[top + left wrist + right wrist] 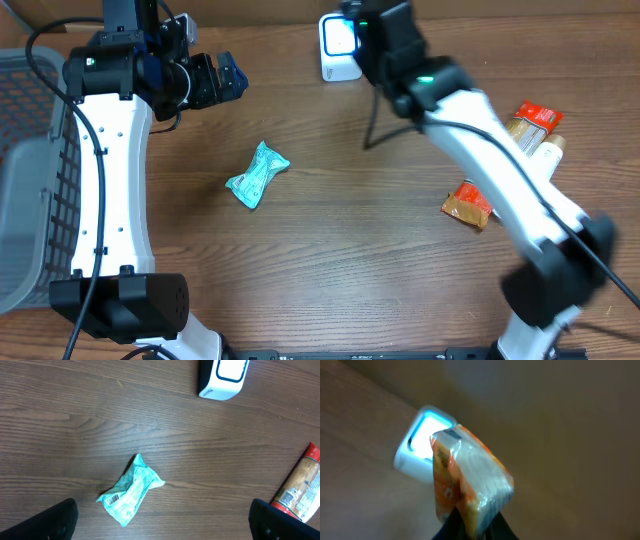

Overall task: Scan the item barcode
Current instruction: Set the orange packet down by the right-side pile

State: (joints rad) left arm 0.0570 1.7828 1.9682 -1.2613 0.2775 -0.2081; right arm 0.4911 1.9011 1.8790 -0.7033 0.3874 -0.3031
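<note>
Our right hand (470, 529) is pinched narrow on the orange packet (470, 480), raised just before the lit scanner (415, 452). We judge the scan is in hand. Next we need the coded face turned squarely to the window. Our left hand (226, 80) is wide and empty, with the teal packet (131, 491) on the table (350, 250).

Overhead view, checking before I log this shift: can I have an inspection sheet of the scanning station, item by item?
Surface: wooden table, bare brown wood.
Job's things: white scanner lit at the far edge; orange packet held up in front of it.
Clutter: teal packet mid-table; brown packet and red-topped packet on the right side.
Grippers: left gripper open, empty; right gripper shut on the orange packet.
Cables: black cable hanging under the right arm.
Surroundings: grey basket at the left edge.
</note>
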